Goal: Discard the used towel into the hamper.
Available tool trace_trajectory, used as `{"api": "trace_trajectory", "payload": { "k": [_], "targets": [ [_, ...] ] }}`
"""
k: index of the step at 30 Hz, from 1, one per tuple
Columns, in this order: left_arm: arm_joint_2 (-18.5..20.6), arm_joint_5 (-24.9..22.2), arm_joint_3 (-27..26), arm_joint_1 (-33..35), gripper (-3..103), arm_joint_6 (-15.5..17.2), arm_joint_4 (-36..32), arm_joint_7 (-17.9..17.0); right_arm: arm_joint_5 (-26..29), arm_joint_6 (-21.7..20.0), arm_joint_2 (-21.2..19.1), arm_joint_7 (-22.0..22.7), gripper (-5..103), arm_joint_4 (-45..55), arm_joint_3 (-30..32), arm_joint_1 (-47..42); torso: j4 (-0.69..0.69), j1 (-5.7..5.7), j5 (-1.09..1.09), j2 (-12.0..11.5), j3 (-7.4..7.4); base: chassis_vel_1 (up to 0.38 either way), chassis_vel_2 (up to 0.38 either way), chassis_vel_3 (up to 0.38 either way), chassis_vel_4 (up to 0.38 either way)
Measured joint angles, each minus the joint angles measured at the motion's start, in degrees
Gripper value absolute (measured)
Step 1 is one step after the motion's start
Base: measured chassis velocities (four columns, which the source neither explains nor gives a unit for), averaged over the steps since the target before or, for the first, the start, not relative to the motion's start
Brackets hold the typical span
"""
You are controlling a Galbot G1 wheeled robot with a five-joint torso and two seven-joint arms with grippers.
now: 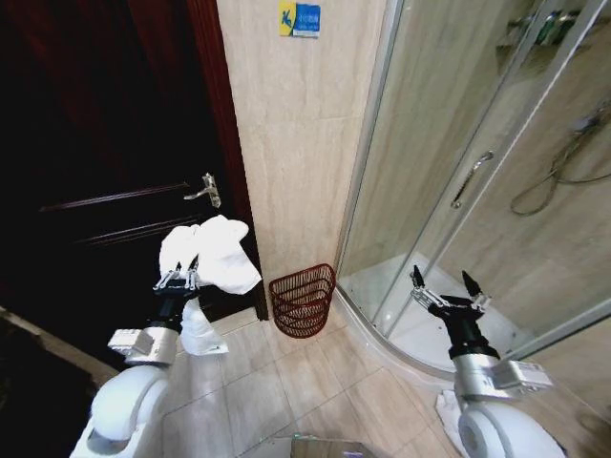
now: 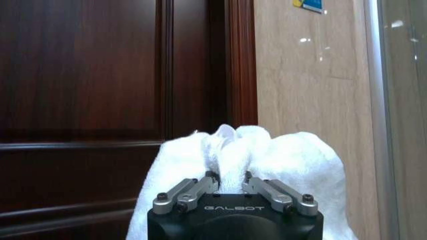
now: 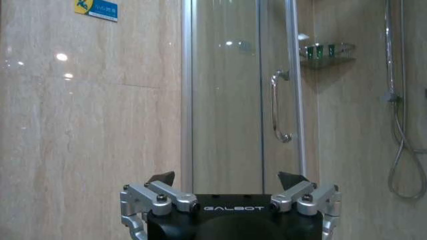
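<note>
Two surfaces frame the scene: a dark wooden door [image 1: 105, 162] with a metal lever handle [image 1: 205, 189] on the left, and a beige tiled wall [image 1: 296, 143] carrying a small blue and yellow sign [image 1: 299, 18]. To the right stands a curved glass shower enclosure [image 1: 449, 172], with a hose hanging inside. The floor [image 1: 286, 391] is pale tile. The hamper [image 1: 303, 301] sits on it at the foot of the wall, between the door frame and the shower's raised curb, with open floor in front. The left gripper [image 1: 178, 281] is raised before the door, left of and above the hamper, its fingers clamped on the white towel [image 1: 215, 250], which drapes down on both sides. The right gripper [image 1: 449, 289] is held up before the shower glass, fingers spread and holding nothing.
</note>
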Motion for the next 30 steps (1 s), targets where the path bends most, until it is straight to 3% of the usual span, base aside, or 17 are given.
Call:
{"api": "trace_trajectory", "payload": {
  "k": [14,30],
  "targets": [
    [-1.62,0.38,-0.35,0.21,13,-1.38,1.97,0.37,-0.78,1.42,0.72,0.32,100,-1.56,-0.05,-0.08,0.0,-1.72,0.0,-3.82,-2.1,0.0,0.0,0.0,0.0],
    [-1.77,0.35,-1.15,0.37,13,-2.63,2.08,1.55,-0.87,0.32,0.3,0.49,100,-2.21,-0.54,1.19,0.0,-3.44,0.0,-7.59,-4.13,0.0,0.0,0.0,0.0]
  ]
}}
